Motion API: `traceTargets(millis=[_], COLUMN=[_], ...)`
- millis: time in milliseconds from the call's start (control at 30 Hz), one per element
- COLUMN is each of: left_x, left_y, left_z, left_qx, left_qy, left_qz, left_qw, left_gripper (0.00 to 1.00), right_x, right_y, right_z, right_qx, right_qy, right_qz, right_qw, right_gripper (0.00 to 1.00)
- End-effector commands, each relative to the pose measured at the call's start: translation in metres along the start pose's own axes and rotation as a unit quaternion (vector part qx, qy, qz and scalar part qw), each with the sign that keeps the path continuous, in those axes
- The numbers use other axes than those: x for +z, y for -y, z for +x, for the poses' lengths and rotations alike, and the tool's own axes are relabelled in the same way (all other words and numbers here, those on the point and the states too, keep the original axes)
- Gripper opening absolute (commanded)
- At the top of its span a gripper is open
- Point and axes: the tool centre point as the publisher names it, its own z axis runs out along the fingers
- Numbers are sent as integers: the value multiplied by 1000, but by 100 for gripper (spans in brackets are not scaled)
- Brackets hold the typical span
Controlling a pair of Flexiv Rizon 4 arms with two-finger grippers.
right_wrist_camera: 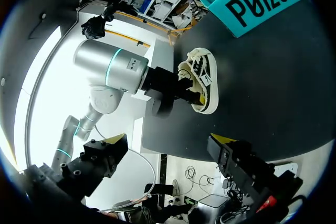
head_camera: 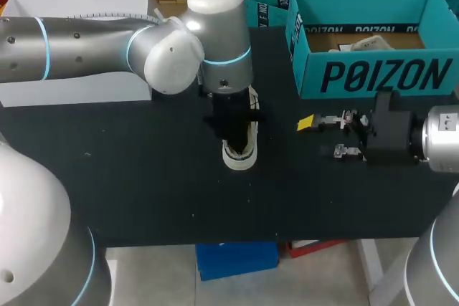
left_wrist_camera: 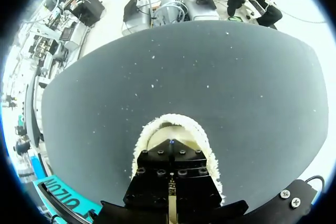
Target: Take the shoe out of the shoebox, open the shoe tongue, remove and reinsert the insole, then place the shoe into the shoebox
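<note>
One shoebox (head_camera: pixel 380 73) holds paper (head_camera: pixel 364 43); shoe (head_camera: pixel 240 152) outside; left gripper (left_wrist_camera: pixel 171 188) unclear, right gripper (head_camera: pixel 323 137) spread.

One black worktop (head_camera: pixel 143 177). On it: one shoe (head_camera: pixel 240 152), one teal shoebox (head_camera: pixel 373 77), one white box (head_camera: pixel 72 91). Two arms, namely a left arm (head_camera: pixel 79 48) and a right arm (head_camera: pixel 445 137). Two end effectors, one per arm: left end effector (left_wrist_camera: pixel 172 179), right end effector (head_camera: pixel 321 137).
</note>
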Motion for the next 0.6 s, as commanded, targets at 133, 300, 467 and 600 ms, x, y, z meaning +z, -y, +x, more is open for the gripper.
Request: traceTargets(millis=[133, 300, 467, 600], left_x=[-48, -83, -104, -118], left_y=[8, 10, 11, 14], left_z=[8, 15, 26, 36], left_qx=[19, 7, -8, -23], left_qy=[-14, 20, 42, 58], left_qz=[-5, -16, -28, -37], left_qw=[1000, 1000, 999, 997], left_gripper=[0, 0, 0, 0], right_x=[0, 0, 0, 0], right_y=[0, 0, 0, 0], right_z=[0, 0, 0, 0], right_qx=[0, 0, 0, 0], right_qy=[0, 0, 0, 0], right_qz=[0, 0, 0, 0], right_qw=[1000, 1000, 1000, 1000], right_gripper=[100, 100, 100, 100])
